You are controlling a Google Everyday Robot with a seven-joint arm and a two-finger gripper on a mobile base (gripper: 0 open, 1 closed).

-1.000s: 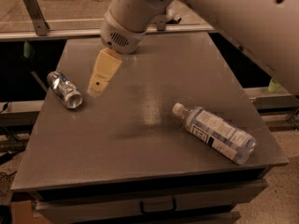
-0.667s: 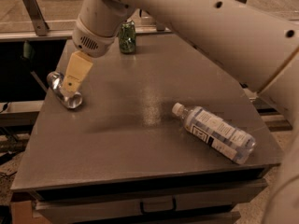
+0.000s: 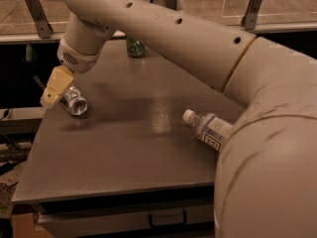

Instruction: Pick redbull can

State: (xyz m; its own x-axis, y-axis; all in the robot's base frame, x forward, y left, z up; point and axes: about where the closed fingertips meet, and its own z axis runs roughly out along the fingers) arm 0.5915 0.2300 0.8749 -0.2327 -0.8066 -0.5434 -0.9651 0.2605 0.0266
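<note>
The step in hand looks like the final approach to the grasp. The redbull can [image 3: 75, 103] lies on its side close to the left edge of the tabletop [image 3: 124, 152], about midway along that edge, with its silvery round end turned toward the camera. The gripper [image 3: 55, 88] hangs over that same left edge, angled downward, with its pale yellow tip just beside the can's left flank and seemingly touching it. Whether the gripper is open or closed cannot be told from this view, and nothing shows the can lifted off the tabletop.

By my reading, the next move calls for settling the gripper squarely across the can's slim body before closing. A round can lying flat may roll toward the tabletop's left edge if nudged.

No brand name can be read on the can, since only its shiny end and a sliver of its side show. A clear plastic bottle [image 3: 208, 128] with a white cap lies toward the tabletop's right side. Its white label carries dark print too small to read. A dark green can [image 3: 134, 47] stands at the tabletop's far edge, partly behind the arm [image 3: 163, 29], with no legible writing.
</note>
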